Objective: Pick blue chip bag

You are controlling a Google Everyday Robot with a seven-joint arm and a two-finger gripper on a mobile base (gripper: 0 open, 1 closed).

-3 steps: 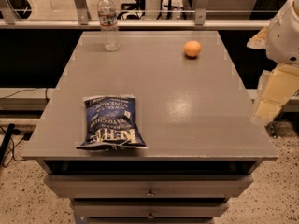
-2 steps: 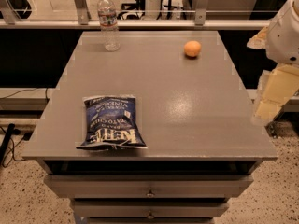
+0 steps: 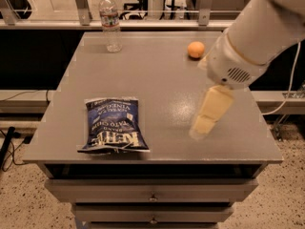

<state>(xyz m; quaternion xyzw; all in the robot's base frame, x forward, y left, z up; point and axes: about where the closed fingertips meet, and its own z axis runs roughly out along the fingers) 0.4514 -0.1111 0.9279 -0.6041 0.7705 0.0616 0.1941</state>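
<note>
The blue chip bag (image 3: 113, 124) lies flat near the front left edge of the grey table (image 3: 157, 75), its white lettering facing up. My gripper (image 3: 201, 128) is a cream-coloured piece hanging below the white arm (image 3: 252, 37). It points down over the table's front right part. It is well to the right of the bag and apart from it, and holds nothing that I can see.
An orange fruit (image 3: 195, 49) sits at the back right, just behind the arm. A clear water bottle (image 3: 110, 23) stands at the back left. Drawers (image 3: 152, 194) run below the front edge. A railing lies behind the table.
The arm has swung left from beyond the table's right edge to over its right part, and the gripper is now closer to the bag. The bag, fruit and bottle have not moved.
</note>
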